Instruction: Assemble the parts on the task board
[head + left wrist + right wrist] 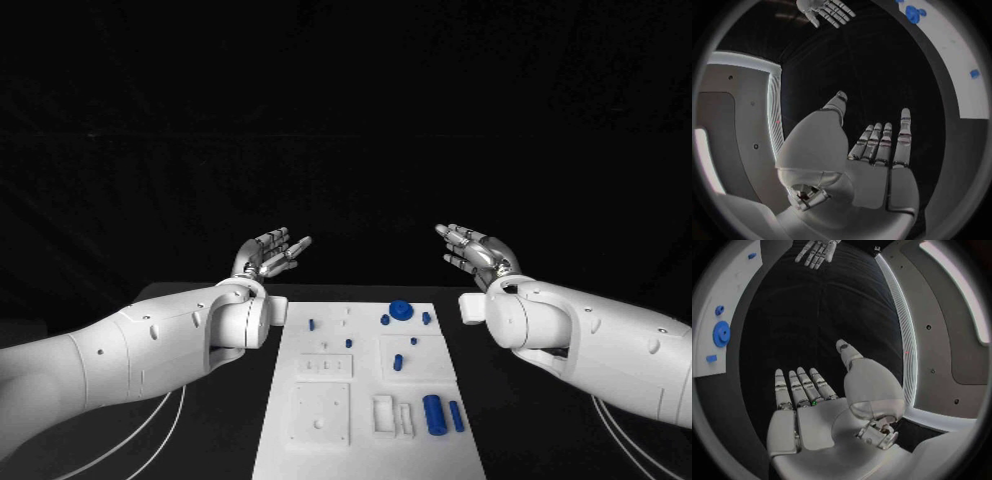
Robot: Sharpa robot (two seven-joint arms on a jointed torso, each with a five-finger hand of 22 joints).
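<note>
Black table (202,300) and a black backdrop surround the white task board (368,440), which lies in the middle between the two white arms. No writing or label can be read on it. Blue parts (433,408) lie scattered on the board: a round gear-like piece (400,309) near its far end, a cylinder and small pegs nearer. Both hands are raised beyond the board, well apart. Left hand (274,254) and right hand (476,250) hold nothing, fingers spread.
</note>
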